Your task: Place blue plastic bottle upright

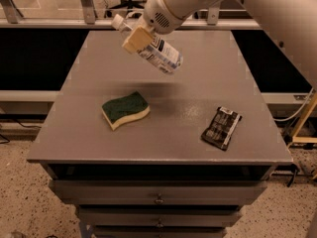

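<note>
The blue plastic bottle (161,53) is a small clear bottle with a white cap and a white-bluish label. It hangs tilted in the air above the far middle of the grey table (198,83), cap up to the left, base down to the right. My gripper (137,37) is shut on the bottle near its neck, with a tan finger pad (133,39) showing in front of it. The white arm comes in from the upper right.
A green and yellow sponge (125,109) lies on the table left of centre, below the bottle. A dark snack packet (221,127) lies at the front right. The table has drawers under its front edge (158,158).
</note>
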Tool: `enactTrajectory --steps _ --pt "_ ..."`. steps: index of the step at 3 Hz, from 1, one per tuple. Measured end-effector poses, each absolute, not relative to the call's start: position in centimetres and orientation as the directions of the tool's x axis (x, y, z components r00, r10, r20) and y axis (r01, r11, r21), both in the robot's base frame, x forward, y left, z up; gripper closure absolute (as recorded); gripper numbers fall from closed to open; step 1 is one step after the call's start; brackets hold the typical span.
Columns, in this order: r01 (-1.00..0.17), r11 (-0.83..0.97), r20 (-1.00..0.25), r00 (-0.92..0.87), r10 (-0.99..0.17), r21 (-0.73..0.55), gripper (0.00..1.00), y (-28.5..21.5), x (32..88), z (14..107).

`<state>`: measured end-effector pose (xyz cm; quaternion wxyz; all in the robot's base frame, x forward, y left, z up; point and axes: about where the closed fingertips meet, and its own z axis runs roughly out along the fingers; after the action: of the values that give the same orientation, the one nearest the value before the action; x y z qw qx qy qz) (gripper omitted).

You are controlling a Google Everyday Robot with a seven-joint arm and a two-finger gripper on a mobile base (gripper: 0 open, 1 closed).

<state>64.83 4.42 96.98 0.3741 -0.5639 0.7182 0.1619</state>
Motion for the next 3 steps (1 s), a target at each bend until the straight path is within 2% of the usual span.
enactTrajectory --steps 2,3 --pt "-0.959 0.227 -0.877 0.040 -0.478 -0.168 1.00 1.2 66.0 100.0" --pt "-0.952 0.254 -0.935 0.075 -0.346 -0.170 1.00 -1.8 64.0 101.4"
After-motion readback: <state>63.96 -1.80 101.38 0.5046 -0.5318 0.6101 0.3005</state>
